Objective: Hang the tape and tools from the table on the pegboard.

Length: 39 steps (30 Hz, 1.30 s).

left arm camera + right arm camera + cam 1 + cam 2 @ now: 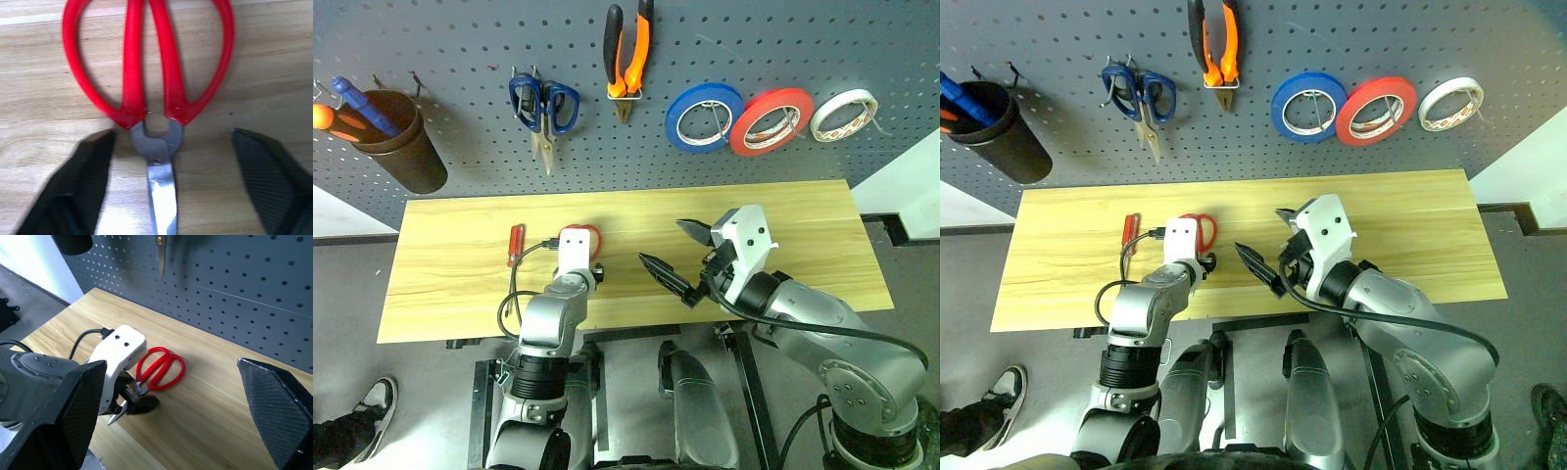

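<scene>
Red-handled scissors [146, 63] lie flat on the light wood table [803, 225], handles toward the pegboard [460, 39]. My left gripper [171, 134] is lowered over them, open, with one finger on each side of the pivot and a gap to the metal on both sides. The right wrist view also has the scissors [160, 367] beside the left gripper [131, 406]. A slim red-handled screwdriver [514, 243] lies on the table to the left. The orange-and-black pliers [628, 54] and the red tape [771, 121] hang on the pegboard. My right gripper [680, 259] hovers open above the table's middle, holding nothing.
On the pegboard hang blue-handled scissors [544, 108], a blue tape roll [703, 117], a white tape roll [843, 114] and a brown cup [403, 137] holding tools. A person's shoe [374, 403] is on the floor at the lower left.
</scene>
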Motion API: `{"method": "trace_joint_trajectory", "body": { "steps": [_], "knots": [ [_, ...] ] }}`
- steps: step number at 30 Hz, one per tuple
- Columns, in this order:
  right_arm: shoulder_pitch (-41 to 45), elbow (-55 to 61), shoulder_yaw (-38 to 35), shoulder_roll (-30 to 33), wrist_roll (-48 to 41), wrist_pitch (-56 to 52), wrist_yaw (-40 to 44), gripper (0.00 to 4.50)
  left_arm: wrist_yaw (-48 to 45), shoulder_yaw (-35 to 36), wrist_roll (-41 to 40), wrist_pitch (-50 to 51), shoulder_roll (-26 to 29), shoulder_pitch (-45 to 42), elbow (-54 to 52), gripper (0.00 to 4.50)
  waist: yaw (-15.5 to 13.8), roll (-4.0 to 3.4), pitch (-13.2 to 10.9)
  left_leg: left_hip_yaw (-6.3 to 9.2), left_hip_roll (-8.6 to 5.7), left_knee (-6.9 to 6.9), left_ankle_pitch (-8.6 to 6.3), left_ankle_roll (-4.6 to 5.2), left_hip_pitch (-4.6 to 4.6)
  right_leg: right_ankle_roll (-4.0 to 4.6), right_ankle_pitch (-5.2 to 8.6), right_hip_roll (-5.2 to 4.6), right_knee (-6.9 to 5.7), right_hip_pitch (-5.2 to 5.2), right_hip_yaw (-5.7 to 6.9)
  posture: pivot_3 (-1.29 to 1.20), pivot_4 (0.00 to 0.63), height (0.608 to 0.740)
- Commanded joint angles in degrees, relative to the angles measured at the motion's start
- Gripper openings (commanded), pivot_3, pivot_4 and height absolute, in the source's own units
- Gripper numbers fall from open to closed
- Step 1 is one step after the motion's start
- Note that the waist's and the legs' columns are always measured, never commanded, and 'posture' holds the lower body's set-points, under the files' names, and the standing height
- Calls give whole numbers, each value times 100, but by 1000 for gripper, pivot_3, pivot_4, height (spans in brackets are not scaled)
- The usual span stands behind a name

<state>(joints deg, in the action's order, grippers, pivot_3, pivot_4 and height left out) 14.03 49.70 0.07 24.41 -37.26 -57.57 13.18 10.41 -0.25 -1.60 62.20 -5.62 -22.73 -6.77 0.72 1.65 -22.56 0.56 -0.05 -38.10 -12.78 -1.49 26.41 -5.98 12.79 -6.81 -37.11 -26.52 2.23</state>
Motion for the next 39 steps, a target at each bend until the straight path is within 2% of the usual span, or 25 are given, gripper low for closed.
{"method": "trace_joint_trajectory", "body": {
  "steps": [1,4,5,12,18,22,26,30,35,39],
  "knots": [
    [17,287,-75,66,-76,35,-30,4500,-38,-29,26,164,-39,144,45,2347,-5,0,0,0,0,0,0,0,0,0,0,0,1,0,0,-15,405,716],
    [16,266,-65,88,-69,50,-43,4500,-58,-39,32,173,-54,156,41,1265,-9,0,0,0,0,0,0,0,0,0,0,-2,3,2,0,-15,404,716],
    [18,262,-61,91,-69,55,-47,4500,-76,-46,26,170,-58,156,37,1076,-8,0,0,1,0,0,0,0,0,0,0,-2,4,2,0,-15,405,716],
    [7,215,-17,121,0,124,-60,4500,-242,-193,16,81,20,185,-71,1075,-9,0,0,3,0,0,0,0,0,-1,0,-2,4,2,0,-13,402,716],
    [-12,187,28,144,68,196,-47,4500,-573,-1017,276,-652,460,466,-694,1075,-5,-1,0,8,1,4,-1,0,4,0,1,-2,10,-1,0,-13,397,716],
    [-32,206,13,172,88,229,-9,4500,-568,-1672,815,-1802,975,809,-1358,1075,-6,-1,0,16,8,9,-1,0,9,2,1,-4,12,-8,-1,-13,390,716],
    [-107,282,-225,222,-110,360,191,4500,-614,-1750,1014,-2469,1200,1126,-1684,1075,-6,-1,0,16,12,11,-1,1,8,3,1,-7,18,-9,-2,-13,385,716],
    [-392,446,-773,391,-671,634,715,4500,-578,-1820,1354,-3419,1475,1439,-1836,1075,-12,-1,0,15,13,15,-3,4,11,3,1,-8,27,-9,-2,-12,380,716],
    [-580,489,-1371,537,-1168,1118,1013,4500,-471,-1840,1779,-4574,1711,1690,-1864,1075,-14,-1,-1,12,13,19,-7,10,16,5,1,-10,56,-2,-2,-12,377,716],
    [-626,519,-1532,571,-1397,1490,1083,4500,-177,-1681,2108,-5543,1788,1753,-1717,1075,-10,-1,-1,11,13,20,-11,17,16,5,-1,-10,76,5,-2,-21,378,716]
  ]
}}
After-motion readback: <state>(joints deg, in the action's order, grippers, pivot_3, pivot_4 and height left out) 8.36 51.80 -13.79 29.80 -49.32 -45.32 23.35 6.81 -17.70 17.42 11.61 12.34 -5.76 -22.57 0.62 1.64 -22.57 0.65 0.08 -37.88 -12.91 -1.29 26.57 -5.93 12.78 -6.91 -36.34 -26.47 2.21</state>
